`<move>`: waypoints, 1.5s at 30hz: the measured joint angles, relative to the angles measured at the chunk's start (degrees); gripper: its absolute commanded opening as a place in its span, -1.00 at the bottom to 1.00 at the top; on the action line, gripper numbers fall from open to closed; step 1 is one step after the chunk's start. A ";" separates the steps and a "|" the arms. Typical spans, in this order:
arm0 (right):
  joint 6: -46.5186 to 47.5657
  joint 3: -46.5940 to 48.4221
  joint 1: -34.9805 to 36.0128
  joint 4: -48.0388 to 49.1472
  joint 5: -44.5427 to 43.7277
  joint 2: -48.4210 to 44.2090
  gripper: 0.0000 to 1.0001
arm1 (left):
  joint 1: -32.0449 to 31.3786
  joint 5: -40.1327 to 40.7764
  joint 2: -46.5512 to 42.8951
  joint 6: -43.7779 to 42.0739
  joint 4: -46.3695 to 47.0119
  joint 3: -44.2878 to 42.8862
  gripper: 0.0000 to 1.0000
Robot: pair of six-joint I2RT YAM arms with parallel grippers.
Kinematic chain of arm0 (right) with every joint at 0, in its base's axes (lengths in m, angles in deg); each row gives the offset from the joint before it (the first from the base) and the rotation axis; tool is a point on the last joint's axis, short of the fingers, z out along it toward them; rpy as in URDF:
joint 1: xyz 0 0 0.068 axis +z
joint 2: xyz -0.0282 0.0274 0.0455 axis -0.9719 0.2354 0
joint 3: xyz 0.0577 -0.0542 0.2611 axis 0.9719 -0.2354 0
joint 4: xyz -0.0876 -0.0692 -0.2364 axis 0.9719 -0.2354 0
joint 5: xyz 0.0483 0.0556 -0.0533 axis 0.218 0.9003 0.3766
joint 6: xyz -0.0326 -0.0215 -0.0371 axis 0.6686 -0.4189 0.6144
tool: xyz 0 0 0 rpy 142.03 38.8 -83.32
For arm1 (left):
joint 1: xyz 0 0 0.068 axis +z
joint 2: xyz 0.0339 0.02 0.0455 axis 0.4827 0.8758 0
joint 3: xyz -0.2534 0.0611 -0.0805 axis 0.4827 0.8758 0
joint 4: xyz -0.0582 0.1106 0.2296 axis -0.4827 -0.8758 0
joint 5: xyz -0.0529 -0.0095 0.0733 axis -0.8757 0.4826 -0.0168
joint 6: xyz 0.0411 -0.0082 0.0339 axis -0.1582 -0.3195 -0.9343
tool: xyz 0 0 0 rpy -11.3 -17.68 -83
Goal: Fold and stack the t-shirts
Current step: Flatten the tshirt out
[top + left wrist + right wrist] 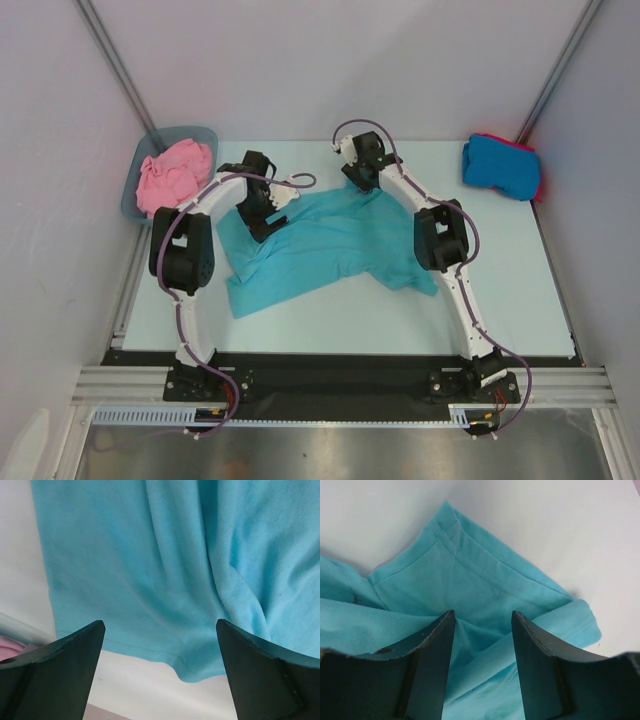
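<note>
Tension looks the key: the teal t-shirt (320,245) lies rumpled on the table (500,290). The left gripper (160,630), spread wide and empty, hovers at its hem; the right gripper (482,620), half-open and clasping nothing, over a stitched corner. Each should pinch one layer, then pull apart evenly.

teal t-shirt (320,245) is showing soft, matt, finely fuzzy cloth with stitched hems; pink t-shirt (172,178) and bright blue t-shirt (500,165) are showing the same matt cloth. tub (205,137) is appearing as smooth grey-blue plastic. fingers (427,670) of the right gripper (482,617) are appearing dark, matt and slightly grainy. table (500,300) is looking smooth and matt; front rail (340,385) is gleaming as brushed metal.
</note>
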 measured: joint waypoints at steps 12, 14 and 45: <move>1.75 0.04 -0.70 4.98 -1.49 1.49 0.08 | 0.00 0.15 -0.02 0.00 0.07 0.31 1.00; 2.23 0.28 -1.11 6.54 -1.92 2.03 0.08 | 0.00 0.22 -0.04 0.00 0.04 0.35 1.00; 11.76 -2.34 -15.15 17.81 -9.60 3.19 0.49 | -0.85 3.41 -5.03 -0.15 0.13 5.75 1.00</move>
